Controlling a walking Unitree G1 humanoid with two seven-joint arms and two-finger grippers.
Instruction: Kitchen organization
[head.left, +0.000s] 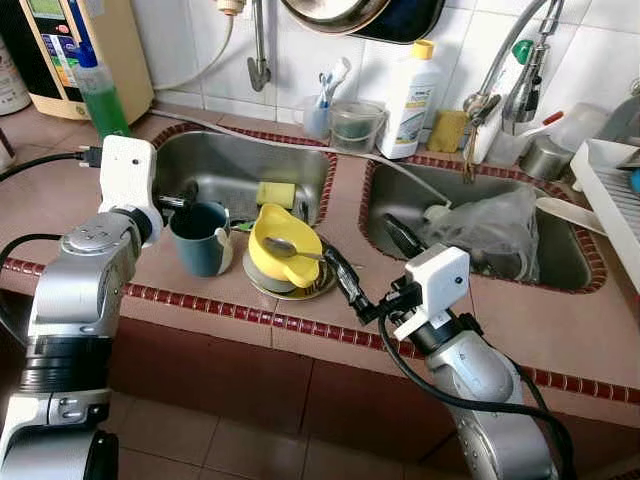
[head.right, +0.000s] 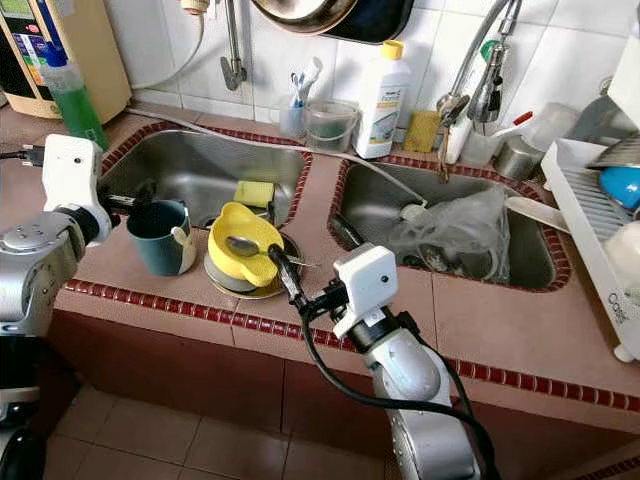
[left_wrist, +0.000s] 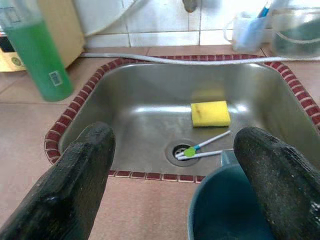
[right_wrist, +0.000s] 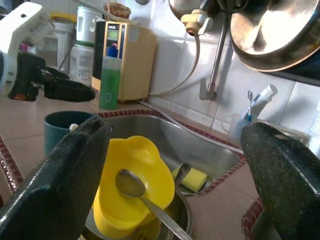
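Note:
A teal mug (head.left: 200, 238) stands on the counter at the front edge of the left sink (head.left: 215, 152). Beside it a yellow bowl (head.left: 283, 245) with a metal spoon (head.left: 287, 247) in it rests tilted in a steel dish (head.left: 300, 285). My left gripper (head.left: 183, 197) is open just left of and above the mug, whose rim lies by one finger (left_wrist: 270, 175). My right gripper (head.left: 370, 253) is open too, its fingers spread right of the yellow bowl (right_wrist: 132, 185), not touching it. A yellow sponge (left_wrist: 210, 113) and toothbrushes (left_wrist: 202, 148) lie in the left sink.
The right sink (head.left: 560, 262) holds a clear plastic bag (head.left: 490, 230). A green soap bottle (head.left: 100, 95) stands at the back left. A white bottle (head.left: 410, 90), cups and a tap (head.left: 510, 60) line the tiled wall. A white dish rack (head.left: 612, 195) sits at the far right.

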